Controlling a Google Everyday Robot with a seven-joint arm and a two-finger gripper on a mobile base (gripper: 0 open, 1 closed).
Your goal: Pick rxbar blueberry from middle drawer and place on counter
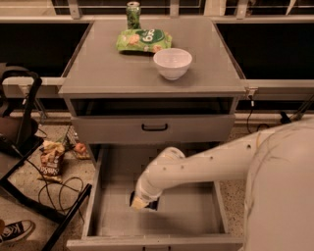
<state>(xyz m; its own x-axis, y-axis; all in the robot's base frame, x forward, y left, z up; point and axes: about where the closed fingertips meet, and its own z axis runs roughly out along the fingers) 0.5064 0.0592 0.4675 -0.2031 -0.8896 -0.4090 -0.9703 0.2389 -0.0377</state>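
The middle drawer [191, 215] is pulled wide open below the cabinet, and its gray floor shows. My gripper [142, 201] reaches down into it at the left of middle, with its tip above the drawer floor. A small dark shape [151, 206] is right at the tip. It may be the rxbar blueberry, but the gripper hides most of it and I cannot tell if it is held. The counter [108, 68] is the gray cabinet top above.
On the counter are a white bowl [172, 62], a green snack bag [143, 40] and a green can [133, 13]. A closed drawer front with a black handle [154, 127] overhangs the open drawer. Snack bags [50, 162], cables and a black chair frame [24, 112] are on the floor at left.
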